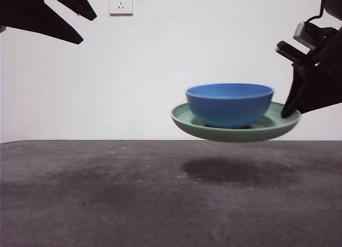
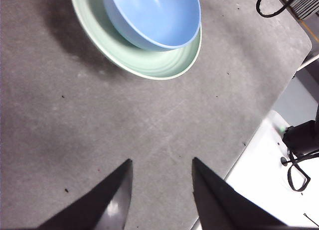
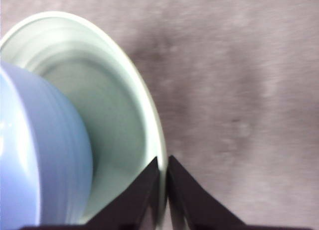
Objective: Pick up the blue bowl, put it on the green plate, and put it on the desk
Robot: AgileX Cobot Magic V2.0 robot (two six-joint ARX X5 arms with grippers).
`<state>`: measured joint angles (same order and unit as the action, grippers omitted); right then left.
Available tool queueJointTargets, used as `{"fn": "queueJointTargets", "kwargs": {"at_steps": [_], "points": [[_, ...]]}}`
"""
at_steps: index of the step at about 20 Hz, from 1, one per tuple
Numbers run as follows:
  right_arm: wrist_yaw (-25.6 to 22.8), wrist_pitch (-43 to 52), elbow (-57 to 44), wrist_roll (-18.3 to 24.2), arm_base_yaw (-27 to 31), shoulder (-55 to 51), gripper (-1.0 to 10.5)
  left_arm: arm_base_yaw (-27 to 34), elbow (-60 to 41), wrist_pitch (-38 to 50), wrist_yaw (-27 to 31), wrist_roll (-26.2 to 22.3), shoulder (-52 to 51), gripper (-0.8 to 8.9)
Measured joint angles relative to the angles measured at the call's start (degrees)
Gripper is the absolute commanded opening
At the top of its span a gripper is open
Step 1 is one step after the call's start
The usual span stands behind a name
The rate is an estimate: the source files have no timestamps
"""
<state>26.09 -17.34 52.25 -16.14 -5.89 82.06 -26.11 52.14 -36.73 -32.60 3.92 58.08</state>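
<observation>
Right end effector is clamped on the green plate rim, blue bowl inside, above the bench; lower it level. Left end effector waits, gaping empty.

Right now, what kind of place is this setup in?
Probably an indoor robot lab or test bench: a bare desk, a plain white wall with a socket, and loose cables at the desk's edge.

the front view is evenly lit and sharp, with a soft dark shadow on the desk under the green plate, and the arms read as black silhouettes against the bright wall. the left wrist view is clear, with pale sheen inside the blue bowl. the right wrist view is soft and blurred, washed pale.
</observation>
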Motion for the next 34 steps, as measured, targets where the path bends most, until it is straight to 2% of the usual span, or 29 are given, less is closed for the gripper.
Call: {"fn": "queueJointTargets", "kwargs": {"at_steps": [7, 13, 21, 26, 27, 29, 34], "points": [[-3.0, 7.1, 0.0, -6.8, -10.0, 0.5, 0.1, 0.0, 0.0, 0.0, 0.0, 0.0, 0.0, 1.90], [-7.1, 11.9, 0.0, -11.1, -15.5, 6.4, 0.1, 0.0, 0.0, -0.1, 0.0, 0.0, 0.0, 1.90], [-7.2, 16.9, 0.0, -15.9, -17.4, 17.1, 0.1, 0.0, 0.0, -0.2, 0.0, 0.0, 0.0, 1.90], [-6.9, 17.2, 0.0, -16.9, -17.4, 18.1, 0.1, 0.0, 0.0, -0.2, 0.0, 0.0, 0.0, 1.90], [-6.8, 17.2, 0.0, -16.9, -17.4, 18.1, 0.4, 0.0, 0.0, -0.2, 0.0, 0.0, 0.0, 1.90], [-6.6, 17.5, 0.0, -17.0, -17.5, 18.1, 1.7, 0.0, 0.0, -0.2, 0.0, 0.0, 0.0, 1.90], [-6.8, 16.6, 0.0, -17.2, -17.5, 17.1, 2.2, 0.0, 0.0, -0.2, 0.0, 0.0, 0.0, 1.90]]}}
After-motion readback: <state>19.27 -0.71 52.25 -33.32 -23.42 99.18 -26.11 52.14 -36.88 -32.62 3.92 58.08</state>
